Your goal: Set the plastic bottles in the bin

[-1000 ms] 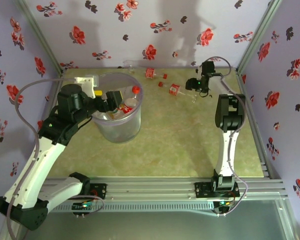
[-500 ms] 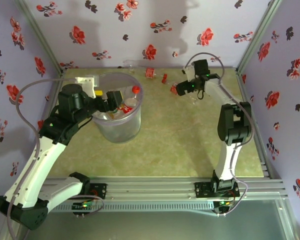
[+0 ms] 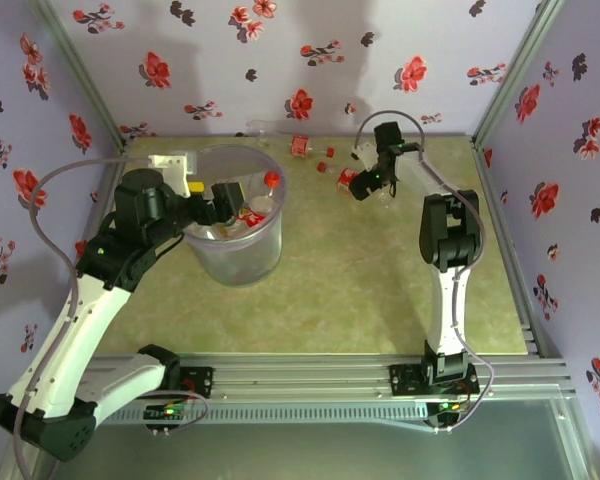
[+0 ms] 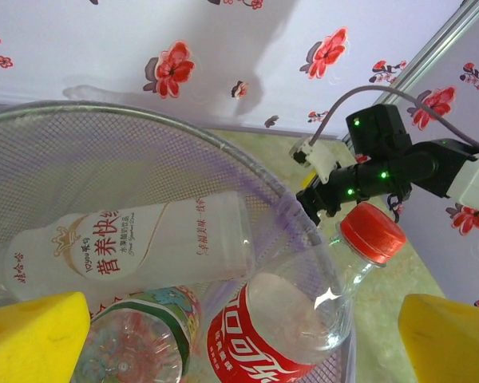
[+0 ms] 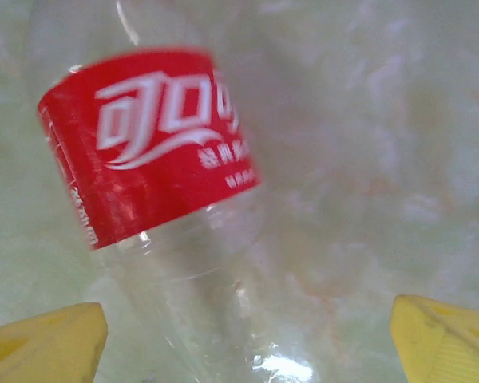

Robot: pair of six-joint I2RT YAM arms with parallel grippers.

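bin (image 3: 242, 262): L gripper (image 3: 230, 197) open inside rim (image 4: 247, 171) | R gripper (image 3: 358, 187) wide astride bottle (image 5: 148, 152)

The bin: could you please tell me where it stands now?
In the top view, the bin stands on the left half of the table, under the left gripper; loose bottles lie to its right.
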